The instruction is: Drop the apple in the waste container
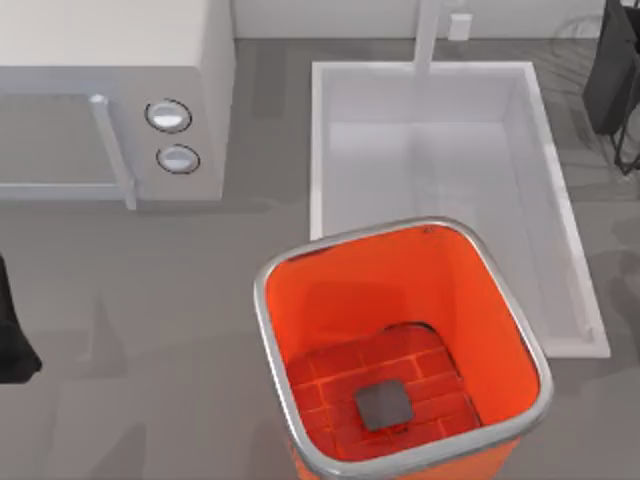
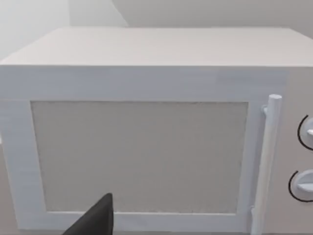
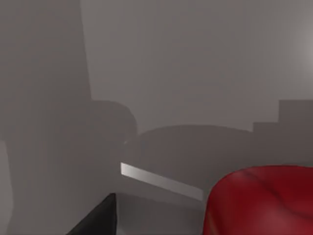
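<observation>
The apple [image 3: 259,200] is a deep-red rounded fruit, seen very close in the right wrist view on a grey surface. One dark finger [image 3: 100,218] of my right gripper stands well to one side of it and does not touch it; the gripper is open. My right arm [image 1: 613,75] is at the far right edge of the table, beyond the sink. The waste container [image 1: 300,300] is a tall orange bin with a silver rim at the front centre, with only a dark grey square on its brick floor. My left arm [image 1: 12,340] is parked at the left edge, its finger [image 2: 98,218] facing the microwave.
A white microwave [image 1: 110,90] with a door handle and two knobs stands at the back left. A white sink basin [image 1: 560,200] with a tap lies right behind the bin, between it and my right arm. Grey countertop lies left of the bin.
</observation>
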Controlling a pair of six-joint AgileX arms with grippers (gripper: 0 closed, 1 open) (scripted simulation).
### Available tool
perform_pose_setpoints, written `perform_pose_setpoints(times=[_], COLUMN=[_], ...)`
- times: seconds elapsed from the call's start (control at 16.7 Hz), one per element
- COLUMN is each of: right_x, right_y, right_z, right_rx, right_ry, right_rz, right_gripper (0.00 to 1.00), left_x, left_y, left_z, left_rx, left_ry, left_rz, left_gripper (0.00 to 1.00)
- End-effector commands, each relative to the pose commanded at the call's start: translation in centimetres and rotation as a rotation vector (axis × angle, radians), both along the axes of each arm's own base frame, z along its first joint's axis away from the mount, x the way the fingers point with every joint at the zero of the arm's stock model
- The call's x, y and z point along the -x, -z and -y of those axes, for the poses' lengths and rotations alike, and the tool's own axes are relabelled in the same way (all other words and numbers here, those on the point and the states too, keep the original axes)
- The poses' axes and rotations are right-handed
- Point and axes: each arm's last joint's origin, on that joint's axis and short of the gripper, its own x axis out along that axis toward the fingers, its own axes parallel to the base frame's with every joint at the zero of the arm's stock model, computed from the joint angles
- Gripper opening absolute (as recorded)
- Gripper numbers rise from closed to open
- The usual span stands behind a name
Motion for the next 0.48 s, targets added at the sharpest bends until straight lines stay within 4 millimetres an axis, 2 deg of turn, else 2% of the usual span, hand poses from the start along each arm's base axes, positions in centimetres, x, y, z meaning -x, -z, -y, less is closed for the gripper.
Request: perform_pose_setpoints(times=[0.48], right_x=[0.00], right_y=[0.00], right_z=[0.00], right_rx=[0.000], right_ry=[0.000], right_rz=[0.000], right_gripper=[0.40], left_x=[0.00], left_y=[0.00], left_z=[0.00], left_rx=[0.000], left_ry=[0.000], left_rz=[0.000], left_gripper=[1.00])
